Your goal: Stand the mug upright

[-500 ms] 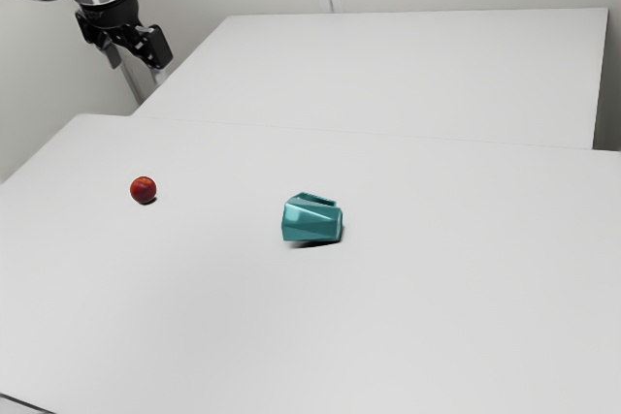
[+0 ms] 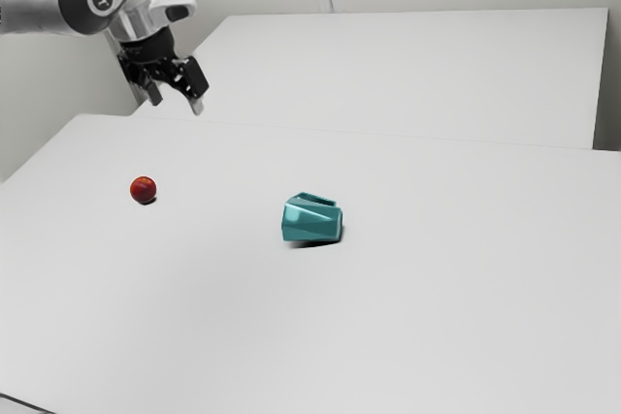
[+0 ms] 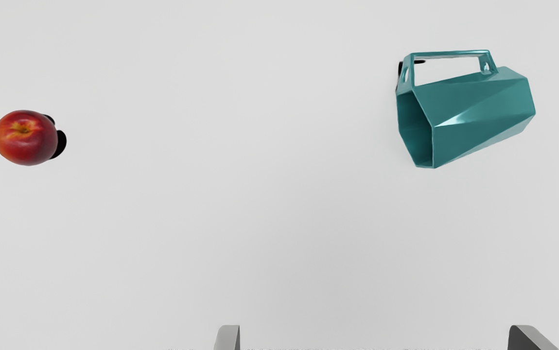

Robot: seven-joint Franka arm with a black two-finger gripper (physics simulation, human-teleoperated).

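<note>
Mug (image 2: 311,222) lies on tbl (image 2: 437,336), well apart fr gripper (image 2: 177,104)

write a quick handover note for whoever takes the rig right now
Gripper: open and empty, above the table, clear of both objects.
Mug: teal, lying on its side on the table, mouth facing the red fruit's side, handle on the side away from the fingers.
Red fruit: on the table, apart from the mug.
Done: mug not yet gripped or righted.
Left: reach it, grip it, stand it upright, release.
</note>
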